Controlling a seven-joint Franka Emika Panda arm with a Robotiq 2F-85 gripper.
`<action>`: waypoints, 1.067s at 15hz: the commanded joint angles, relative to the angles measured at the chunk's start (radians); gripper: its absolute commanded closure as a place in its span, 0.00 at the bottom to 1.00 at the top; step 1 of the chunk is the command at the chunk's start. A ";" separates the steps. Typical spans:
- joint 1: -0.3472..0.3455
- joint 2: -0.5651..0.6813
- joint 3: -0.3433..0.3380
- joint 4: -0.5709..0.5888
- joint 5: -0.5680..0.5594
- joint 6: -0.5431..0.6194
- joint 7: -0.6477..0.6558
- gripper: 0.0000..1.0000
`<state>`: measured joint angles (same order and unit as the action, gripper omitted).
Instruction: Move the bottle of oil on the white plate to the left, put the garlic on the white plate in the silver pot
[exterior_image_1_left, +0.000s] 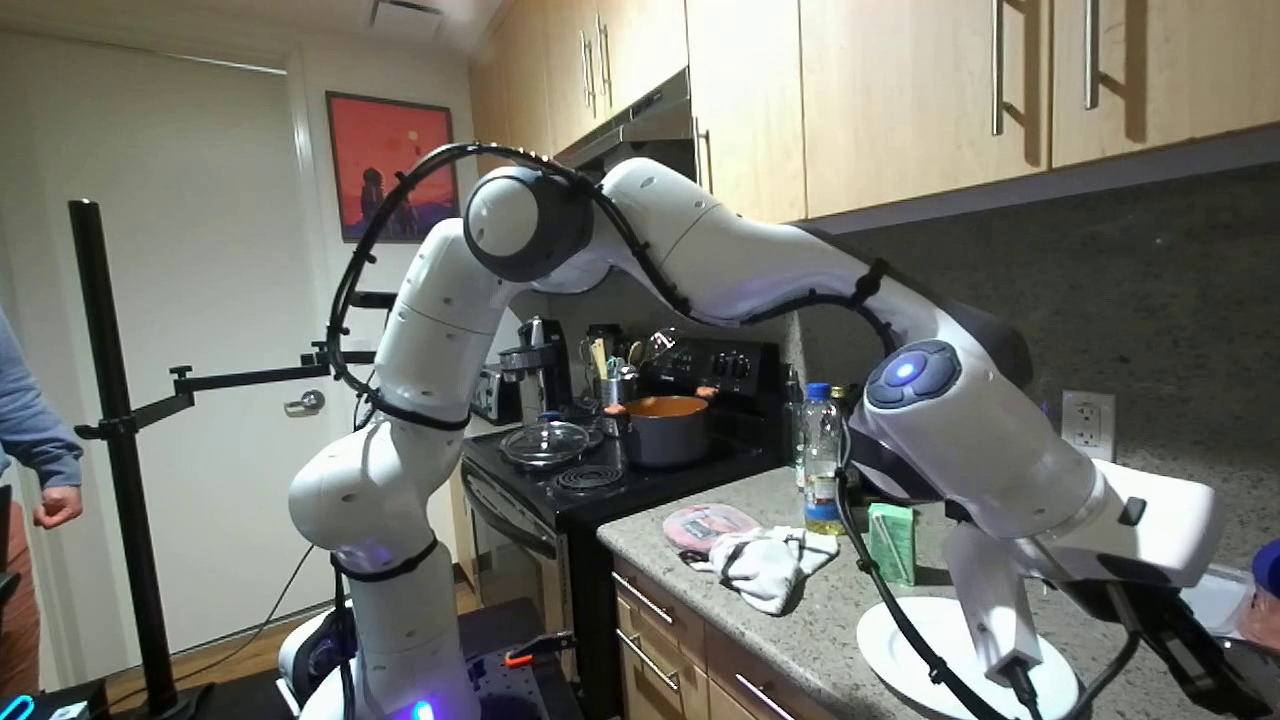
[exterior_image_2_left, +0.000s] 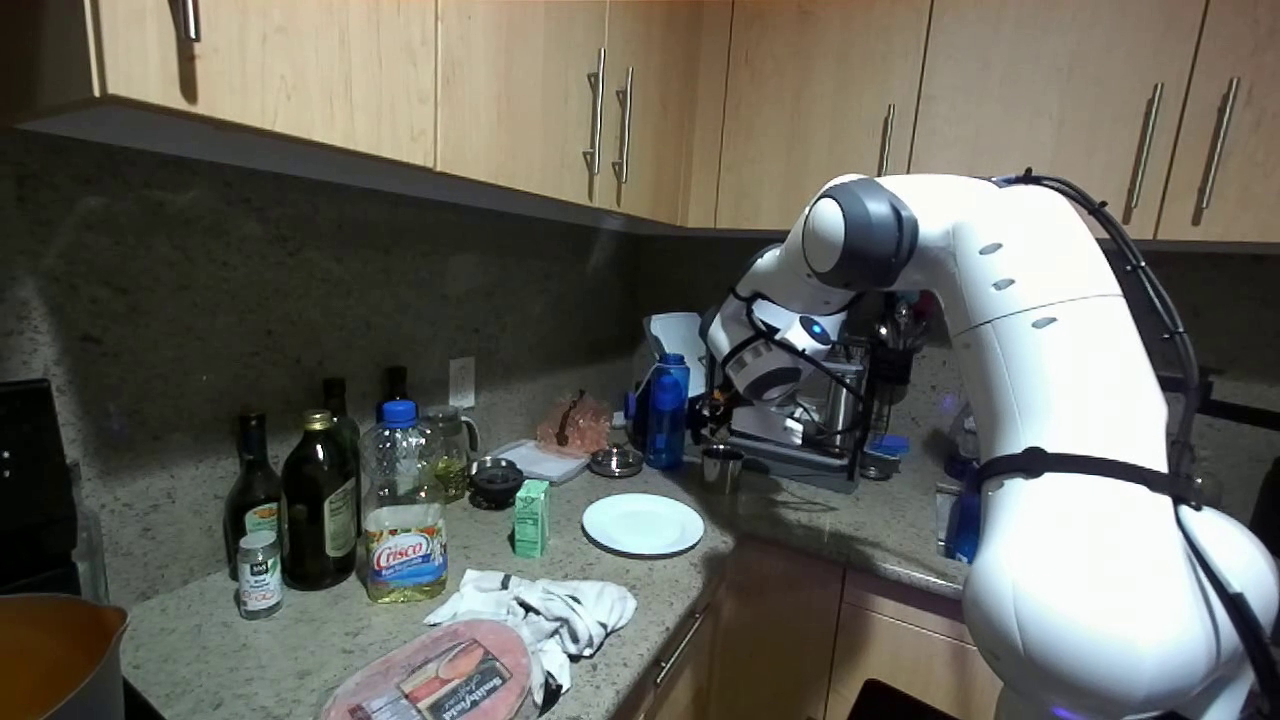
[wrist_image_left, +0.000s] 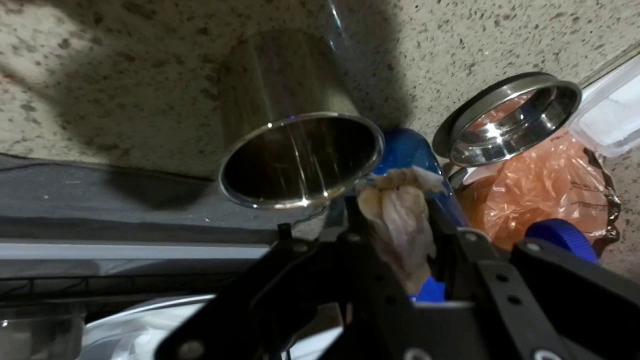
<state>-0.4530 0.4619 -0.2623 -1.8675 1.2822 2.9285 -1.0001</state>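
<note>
My gripper (wrist_image_left: 397, 202) is shut on the garlic (wrist_image_left: 405, 225), a pale papery bulb, in the wrist view. The garlic is beside the rim of the silver pot (wrist_image_left: 287, 80), a tall metal cup, and not inside it. The silver pot (exterior_image_2_left: 722, 470) also shows in an exterior view, on the counter by the dish rack. The oil bottle (exterior_image_2_left: 405, 520), clear with a blue cap, stands away from the plate; it also shows in an exterior view (exterior_image_1_left: 822, 450). The white plate (exterior_image_2_left: 643, 524) has nothing on it. The gripper's dark fingers (exterior_image_1_left: 1205, 655) show at the lower right of an exterior view.
A blue water bottle (exterior_image_2_left: 666, 412) stands beside the pot. A metal lid (wrist_image_left: 505, 120), an orange plastic bag (wrist_image_left: 545, 190) and the dish rack (exterior_image_2_left: 790, 460) are near. A green carton (exterior_image_2_left: 531, 518), a towel (exterior_image_2_left: 550, 610) and dark bottles (exterior_image_2_left: 320, 510) stand or lie farther along.
</note>
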 joint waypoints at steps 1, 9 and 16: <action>-0.028 0.020 0.010 0.043 0.028 -0.013 -0.028 0.85; -0.041 0.060 0.043 0.036 0.051 -0.014 -0.036 0.87; -0.080 0.074 0.042 0.031 0.100 -0.013 -0.041 0.86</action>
<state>-0.5048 0.5368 -0.2343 -1.8429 1.3352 2.9260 -1.0004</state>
